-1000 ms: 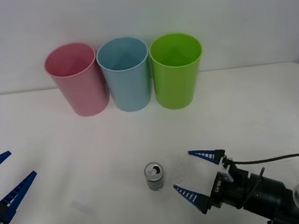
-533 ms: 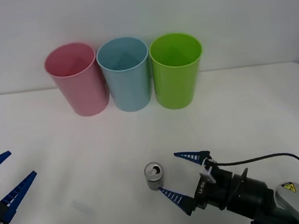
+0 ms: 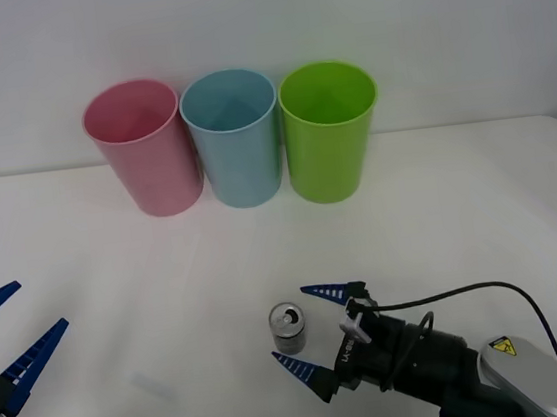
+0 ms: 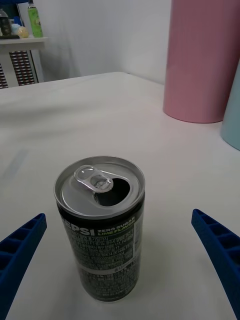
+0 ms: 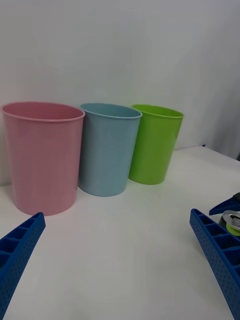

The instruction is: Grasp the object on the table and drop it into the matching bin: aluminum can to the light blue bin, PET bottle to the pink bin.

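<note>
At the lower centre of the front view, on the white table (image 3: 478,196), I log one aluminum can (image 3: 289,328): small, upright, silver top with pull-tab, dark label band; it stands alone, well apart from the bins.

Lower right of that view, item two: my right gripper (image 3: 313,330), low over the table, blue ribbed fingers spread wide; the can sits at the mouth of the gap, one fingertip just above and right of it in the frame, the other just below and left; I see no contact between fingers and can; a black cable loops back over the arm. From the right wrist view I note the can (image 4: 101,225) standing between the two blue fingers (image 4: 220,252) at the frame's lower corners, clear space on both sides, with the pink bin behind at upper right.

Upper centre of the front view, a row of three tall tapered bins along the table's far edge, side by side: pink bin (image 3: 143,148) at left; light blue bin (image 3: 234,138) in the middle; lime green bin (image 3: 329,130) at right.

Lower left edge of the front view: my left gripper (image 3: 3,335), parked, fingers open, holding nothing, well apart from the can.
</note>
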You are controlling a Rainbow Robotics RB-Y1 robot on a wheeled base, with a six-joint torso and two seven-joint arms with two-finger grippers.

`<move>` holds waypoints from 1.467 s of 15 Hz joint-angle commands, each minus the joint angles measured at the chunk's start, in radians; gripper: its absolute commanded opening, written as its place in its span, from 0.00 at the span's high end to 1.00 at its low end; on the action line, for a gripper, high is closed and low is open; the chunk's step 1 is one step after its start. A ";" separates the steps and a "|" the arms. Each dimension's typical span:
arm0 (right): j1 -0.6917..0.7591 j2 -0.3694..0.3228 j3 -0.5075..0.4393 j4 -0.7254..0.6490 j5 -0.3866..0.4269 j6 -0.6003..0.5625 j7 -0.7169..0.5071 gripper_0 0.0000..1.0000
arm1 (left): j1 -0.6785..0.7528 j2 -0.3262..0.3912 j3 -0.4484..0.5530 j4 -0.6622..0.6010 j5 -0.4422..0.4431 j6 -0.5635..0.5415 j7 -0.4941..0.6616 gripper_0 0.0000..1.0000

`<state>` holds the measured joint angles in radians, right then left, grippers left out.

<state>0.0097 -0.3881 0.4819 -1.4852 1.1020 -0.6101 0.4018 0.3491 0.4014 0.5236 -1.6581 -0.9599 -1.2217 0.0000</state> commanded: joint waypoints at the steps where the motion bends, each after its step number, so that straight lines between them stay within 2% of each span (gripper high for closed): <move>1: -0.010 0.002 0.018 -0.001 0.013 0.021 0.002 0.00 | 0.000 0.000 0.000 0.000 0.000 0.000 0.000 0.00; 10: -0.030 0.034 0.073 0.002 0.072 0.109 -0.005 0.00 | 0.000 0.000 0.000 0.000 0.000 0.000 0.000 0.00; 14: -0.056 0.071 0.075 0.056 0.082 0.109 0.002 0.00 | 0.000 0.000 0.000 0.000 0.000 0.000 0.000 0.00; 19: -0.056 0.077 0.075 0.057 0.088 0.121 0.002 0.00 | 0.000 0.000 0.000 0.000 0.000 0.000 0.000 0.00; 20: -0.054 0.077 0.075 0.056 0.088 0.122 0.002 0.65 | 0.000 0.000 0.000 0.000 0.000 0.000 0.000 0.00; 21: -0.056 0.077 0.075 0.056 0.088 0.122 0.002 0.92 | 0.000 0.000 0.000 0.000 0.000 0.000 0.000 0.00; 22: -0.056 0.077 0.075 0.056 0.088 0.124 0.002 1.00 | 0.000 0.000 0.000 0.000 0.000 0.000 0.000 0.00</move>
<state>-0.0459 -0.3114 0.5568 -1.4293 1.1905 -0.4872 0.4034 0.3491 0.4014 0.5236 -1.6581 -0.9599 -1.2217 0.0000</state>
